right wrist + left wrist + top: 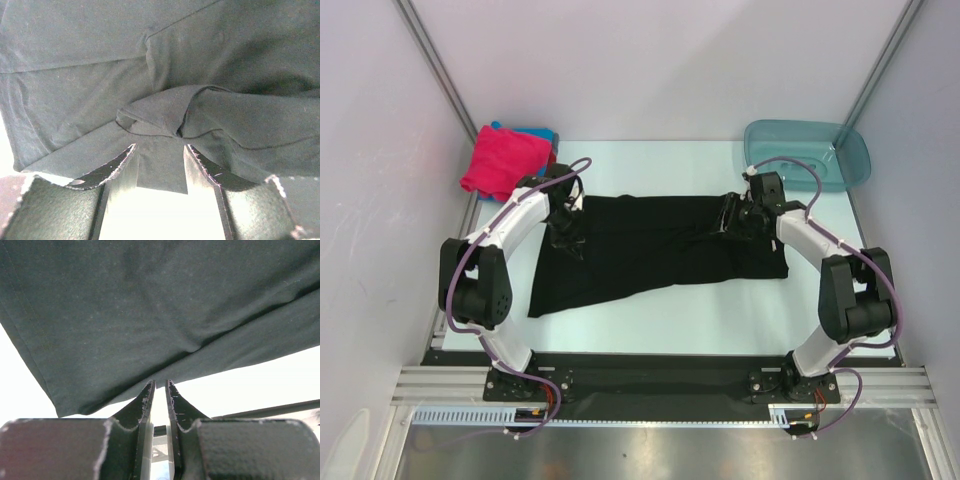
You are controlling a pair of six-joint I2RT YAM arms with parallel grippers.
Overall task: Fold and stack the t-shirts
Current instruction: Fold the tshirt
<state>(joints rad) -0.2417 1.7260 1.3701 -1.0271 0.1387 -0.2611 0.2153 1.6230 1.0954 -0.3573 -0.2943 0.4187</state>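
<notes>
We see a translucent teal basin [810, 152] sitting upright at the far right corner of the pale table [700, 315], and a ribbed aluminium rail [660, 382] running along its near edge.

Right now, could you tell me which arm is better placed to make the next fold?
Right, probably: the left pincer hovers nearly shut and empty above the black t-shirt; the right pincer stands open, cloth lying loose between its fingers.
</notes>
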